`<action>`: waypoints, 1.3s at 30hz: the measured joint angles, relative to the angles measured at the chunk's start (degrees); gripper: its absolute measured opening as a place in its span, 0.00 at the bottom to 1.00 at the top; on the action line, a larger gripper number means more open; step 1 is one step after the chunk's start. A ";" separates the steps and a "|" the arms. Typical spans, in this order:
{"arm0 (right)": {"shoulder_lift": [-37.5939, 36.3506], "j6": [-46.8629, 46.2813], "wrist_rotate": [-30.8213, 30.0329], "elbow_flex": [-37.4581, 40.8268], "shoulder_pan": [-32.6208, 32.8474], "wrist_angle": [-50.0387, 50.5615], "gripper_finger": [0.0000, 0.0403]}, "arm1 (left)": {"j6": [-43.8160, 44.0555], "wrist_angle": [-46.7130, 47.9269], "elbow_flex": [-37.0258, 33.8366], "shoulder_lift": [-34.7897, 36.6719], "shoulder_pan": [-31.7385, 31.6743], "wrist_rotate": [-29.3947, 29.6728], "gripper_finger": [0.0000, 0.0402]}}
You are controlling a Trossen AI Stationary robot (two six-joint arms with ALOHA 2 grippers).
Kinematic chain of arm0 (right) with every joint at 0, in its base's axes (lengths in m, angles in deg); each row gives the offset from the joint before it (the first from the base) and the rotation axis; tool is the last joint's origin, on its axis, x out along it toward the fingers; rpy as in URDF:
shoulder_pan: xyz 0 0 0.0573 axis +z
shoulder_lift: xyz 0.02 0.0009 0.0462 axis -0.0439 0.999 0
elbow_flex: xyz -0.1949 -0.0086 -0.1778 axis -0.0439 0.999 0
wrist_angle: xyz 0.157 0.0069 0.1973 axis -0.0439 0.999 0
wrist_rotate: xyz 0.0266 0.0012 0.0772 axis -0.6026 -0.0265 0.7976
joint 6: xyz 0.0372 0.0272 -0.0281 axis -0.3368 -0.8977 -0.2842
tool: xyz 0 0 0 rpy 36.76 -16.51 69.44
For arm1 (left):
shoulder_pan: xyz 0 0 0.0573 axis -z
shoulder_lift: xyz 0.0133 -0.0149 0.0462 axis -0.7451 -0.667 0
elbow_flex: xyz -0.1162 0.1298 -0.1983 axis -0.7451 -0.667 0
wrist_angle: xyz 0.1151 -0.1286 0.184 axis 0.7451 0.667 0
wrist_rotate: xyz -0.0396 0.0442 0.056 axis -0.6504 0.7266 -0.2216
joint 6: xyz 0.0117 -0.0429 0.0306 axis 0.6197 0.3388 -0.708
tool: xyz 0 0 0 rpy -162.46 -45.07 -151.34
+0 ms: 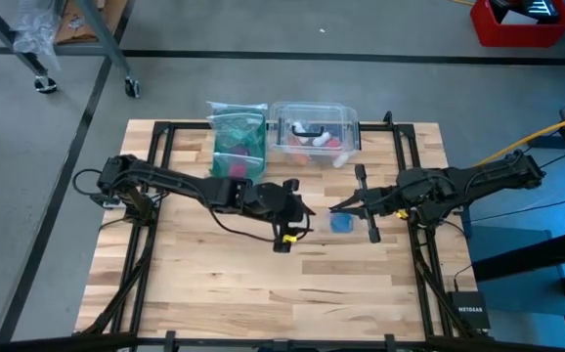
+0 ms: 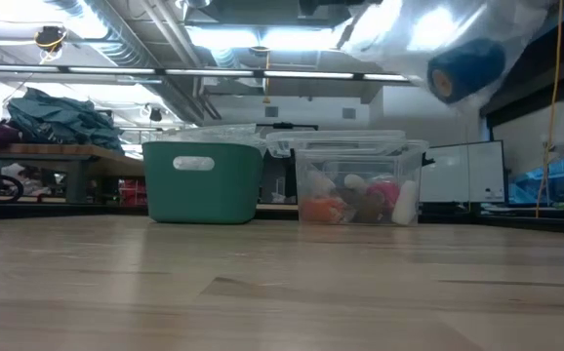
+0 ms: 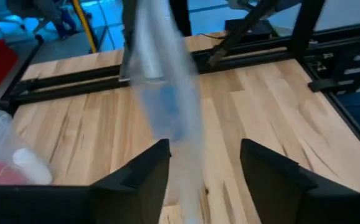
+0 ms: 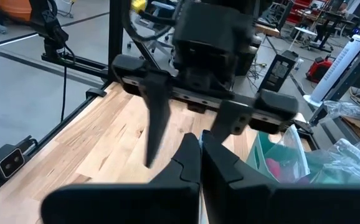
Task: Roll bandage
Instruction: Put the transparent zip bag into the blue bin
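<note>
I see the L gripper [image 3: 202, 168] spread apart around the clear bag [image 3: 167, 93] w/ the bandage [image 1: 342, 224] inside, R gripper [image 4: 200, 163] pinched together at the bag's other end.

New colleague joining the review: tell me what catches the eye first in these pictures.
Mid-table, the two dark arms meet over a clear plastic zip bag held up off the wood, with the small bright blue bandage roll showing inside it. The right gripper has its jaws shut on the bag; the left gripper faces it with jaws spread. Behind stand a green bin and a clear plastic box.
</note>
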 joint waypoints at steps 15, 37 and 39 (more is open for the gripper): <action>0.07 0.81 3.02 0.02 -0.04 -6.10 0.00 | -4.00 -2.88 0.15 -1.46 -0.80 1.53 0.43; -3.55 5.66 2.59 -0.95 -0.04 -6.45 0.08 | -3.88 14.29 0.15 5.09 -3.80 14.57 0.00; -4.98 7.52 2.52 -1.98 -0.04 -6.44 0.08 | -3.37 17.71 0.15 6.79 -4.53 16.60 0.00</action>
